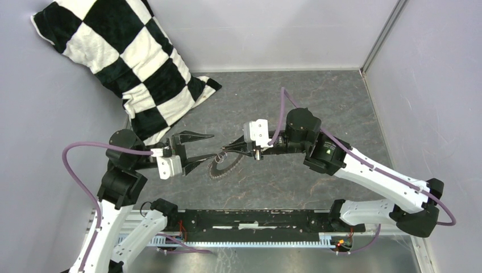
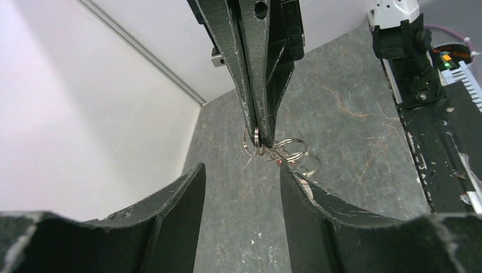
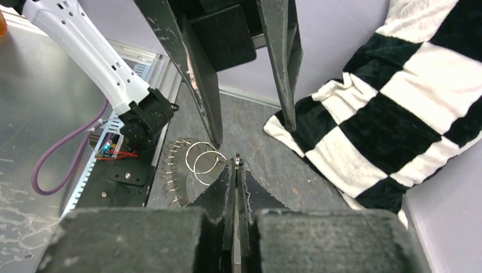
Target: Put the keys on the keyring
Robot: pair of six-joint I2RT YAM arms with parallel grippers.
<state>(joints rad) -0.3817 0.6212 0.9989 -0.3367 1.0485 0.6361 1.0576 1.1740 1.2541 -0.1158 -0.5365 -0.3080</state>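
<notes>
By R fingers (image 3: 250,192): keyring (image 1: 214,170) diag.

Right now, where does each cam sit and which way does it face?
Top external: above and behind, looking down; both arms show.
Left wrist: looks past its open left gripper at the shut right gripper.
Right wrist: looks past its right gripper at the left gripper and pillow.
Shared: both wrist views show the keyring.
</notes>
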